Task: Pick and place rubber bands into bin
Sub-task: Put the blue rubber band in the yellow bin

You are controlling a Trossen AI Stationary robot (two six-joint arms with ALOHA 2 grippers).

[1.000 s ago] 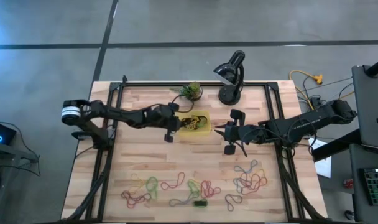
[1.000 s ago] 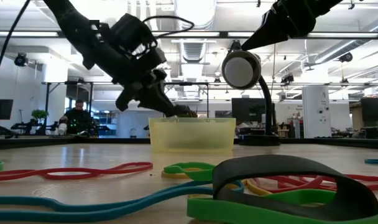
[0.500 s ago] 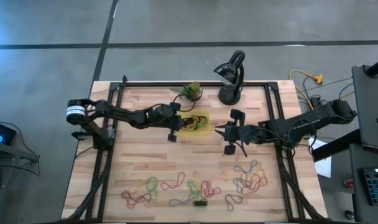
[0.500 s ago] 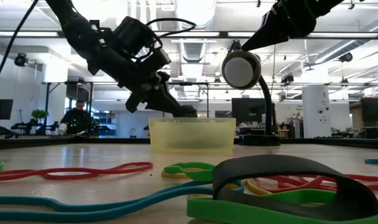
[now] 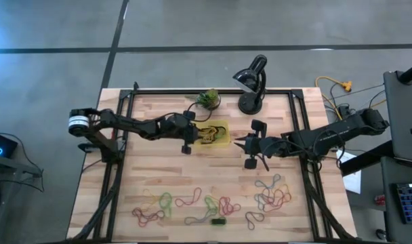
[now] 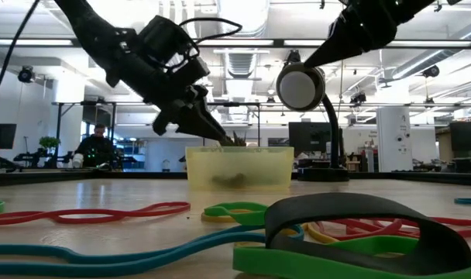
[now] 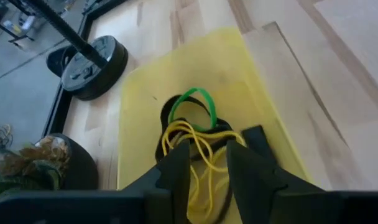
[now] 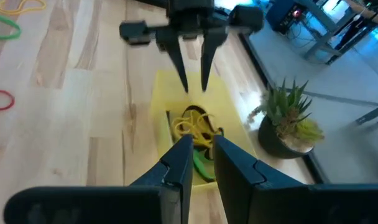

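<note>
Left gripper [image 8: 193, 87] fingers parted over the bin [image 5: 222, 140]; right gripper [image 5: 241, 144] fingers narrowly apart, empty.

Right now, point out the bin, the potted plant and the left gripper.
bin [image 5: 223, 140], high view, on its bare right rim.
potted plant [image 8: 287, 116], right wrist view, on its green leaves.
left gripper [image 8: 194, 83], right wrist view, midway between its parted fingertips above the bin.
</note>
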